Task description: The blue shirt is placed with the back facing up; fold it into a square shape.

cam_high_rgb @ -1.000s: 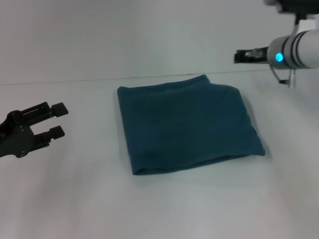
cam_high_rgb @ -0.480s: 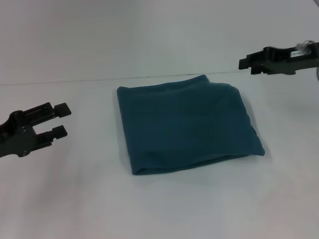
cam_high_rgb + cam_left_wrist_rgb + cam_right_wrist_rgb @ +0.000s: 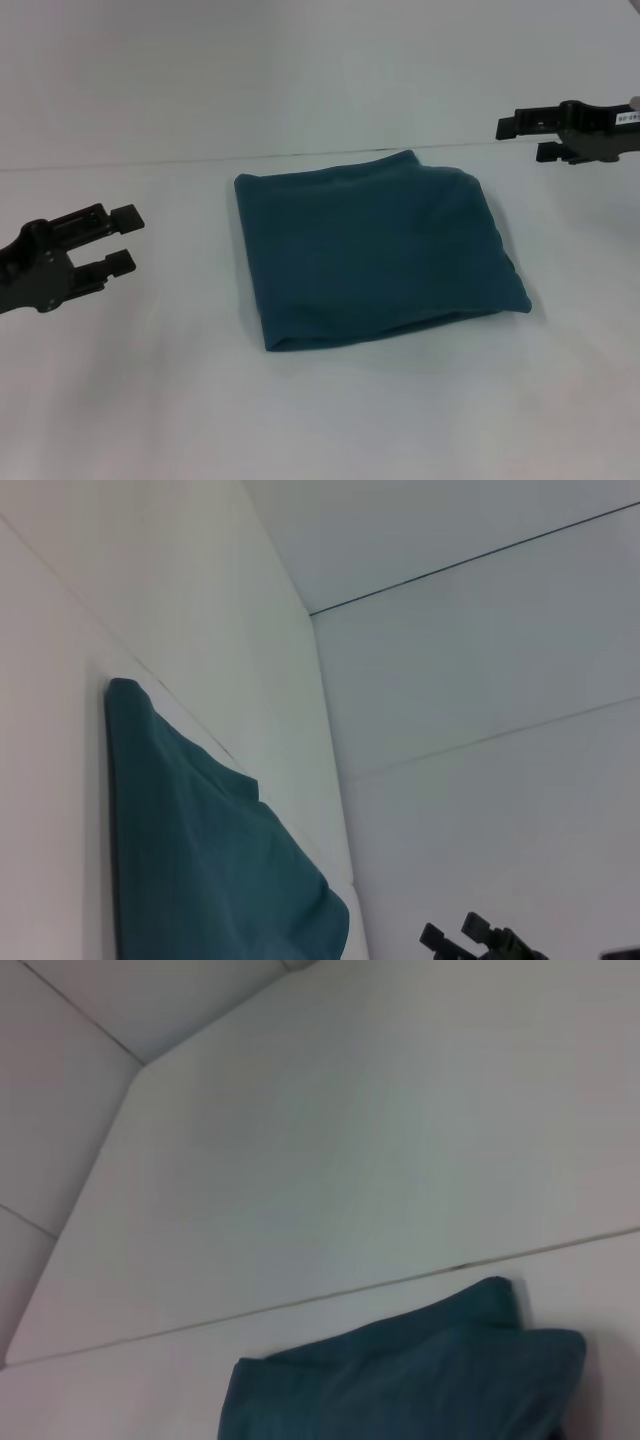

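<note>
The blue shirt [image 3: 372, 252] lies folded into a rough square in the middle of the white table, plain side up, no lettering showing. It also shows in the left wrist view [image 3: 200, 860] and the right wrist view [image 3: 400, 1390]. My left gripper [image 3: 122, 239] hovers over the table to the shirt's left, open and holding nothing, well apart from the cloth. My right gripper [image 3: 527, 138] hangs in the air beyond the shirt's far right corner, open and empty; the left wrist view catches it far off [image 3: 470, 942].
The white table [image 3: 330, 410] runs around the shirt on all sides. A thin dark seam [image 3: 150, 164] marks its far edge against the pale wall behind.
The right arm has swung to the right and turned at the wrist, so its fingers now show side-on. The left gripper and the shirt have stayed in place.
</note>
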You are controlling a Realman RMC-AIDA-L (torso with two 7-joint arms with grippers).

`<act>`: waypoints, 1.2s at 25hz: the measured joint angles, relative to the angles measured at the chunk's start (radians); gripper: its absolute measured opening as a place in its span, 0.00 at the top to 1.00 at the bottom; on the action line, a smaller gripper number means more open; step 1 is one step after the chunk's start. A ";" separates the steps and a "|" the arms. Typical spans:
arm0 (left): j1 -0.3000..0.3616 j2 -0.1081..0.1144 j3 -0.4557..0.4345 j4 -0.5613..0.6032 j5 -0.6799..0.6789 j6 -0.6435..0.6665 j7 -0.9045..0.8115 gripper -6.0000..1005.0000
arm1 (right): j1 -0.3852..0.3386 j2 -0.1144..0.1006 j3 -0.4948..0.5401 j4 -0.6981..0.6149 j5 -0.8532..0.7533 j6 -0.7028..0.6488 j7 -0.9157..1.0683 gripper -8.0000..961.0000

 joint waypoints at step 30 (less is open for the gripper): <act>-0.242 -0.068 0.390 -0.100 0.293 -0.472 -0.176 0.21 | 0.154 -0.051 -0.031 -0.035 -0.240 -0.116 0.199 0.05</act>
